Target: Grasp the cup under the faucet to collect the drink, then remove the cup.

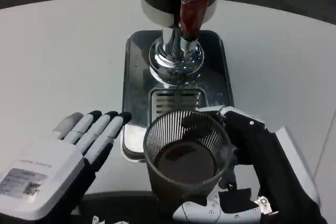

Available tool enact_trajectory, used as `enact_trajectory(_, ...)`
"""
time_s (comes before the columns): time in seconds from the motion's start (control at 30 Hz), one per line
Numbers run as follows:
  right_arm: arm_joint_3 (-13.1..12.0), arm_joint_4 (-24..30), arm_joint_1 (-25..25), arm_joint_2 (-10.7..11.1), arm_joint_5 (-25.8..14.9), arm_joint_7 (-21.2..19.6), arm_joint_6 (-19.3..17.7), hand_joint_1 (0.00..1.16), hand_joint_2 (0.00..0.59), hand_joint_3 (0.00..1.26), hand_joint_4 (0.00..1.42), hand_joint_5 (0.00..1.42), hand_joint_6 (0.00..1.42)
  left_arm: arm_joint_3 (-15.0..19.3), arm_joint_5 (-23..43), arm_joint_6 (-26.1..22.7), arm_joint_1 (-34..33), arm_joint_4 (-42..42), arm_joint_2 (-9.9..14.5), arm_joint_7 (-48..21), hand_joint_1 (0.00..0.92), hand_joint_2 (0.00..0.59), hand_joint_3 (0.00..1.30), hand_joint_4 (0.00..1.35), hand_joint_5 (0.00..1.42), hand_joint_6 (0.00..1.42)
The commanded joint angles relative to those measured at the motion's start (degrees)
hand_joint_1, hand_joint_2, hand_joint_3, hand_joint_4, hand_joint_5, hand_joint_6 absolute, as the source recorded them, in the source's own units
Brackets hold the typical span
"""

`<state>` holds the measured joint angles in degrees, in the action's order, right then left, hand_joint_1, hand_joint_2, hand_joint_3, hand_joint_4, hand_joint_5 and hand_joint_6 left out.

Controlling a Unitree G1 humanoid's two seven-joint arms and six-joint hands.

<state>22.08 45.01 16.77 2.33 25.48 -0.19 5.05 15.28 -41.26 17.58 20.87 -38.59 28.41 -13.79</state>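
Fingers (231, 124) of your right hand (247, 166) wrap the one ribbed cup (186, 153), holding it at the near edge of the single metal drip tray (134, 77), in front of the one faucet (181, 35). It stands upright, mouth up, dark drink inside. Your left hand (58, 169) hovers above the tabletop (58, 56), fingers straight and holding nothing, just beside the cup.

Ribbed clear plastic cup (188, 153), glossy chrome faucet (176, 53), shiny metal tray (137, 82), matt white table (58, 61).
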Motion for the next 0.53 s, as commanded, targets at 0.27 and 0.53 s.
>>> enact_trajectory(0.27, -0.37, 1.02, -0.96, -0.64, -0.25, -0.83, -2.42, 1.1, 0.108, 0.76, 0.94, 0.99, 1.35, -0.82, 0.14, -3.13, -0.55, 0.06, -0.05, -1.39, 0.0, 0.036, 0.0, 0.0, 0.0, 0.0)
enact_trajectory(0.53, -0.3, 1.08, -1.5, -0.67, -0.03, -0.68, -2.14, 1.1, 0.118, 0.76, 0.95, 0.99, 1.35, -1.35, -0.25, -5.41, -0.43, -0.51, 0.01, -2.5, 0.0, 0.044, 0.0, 0.0, 0.0, 0.0)
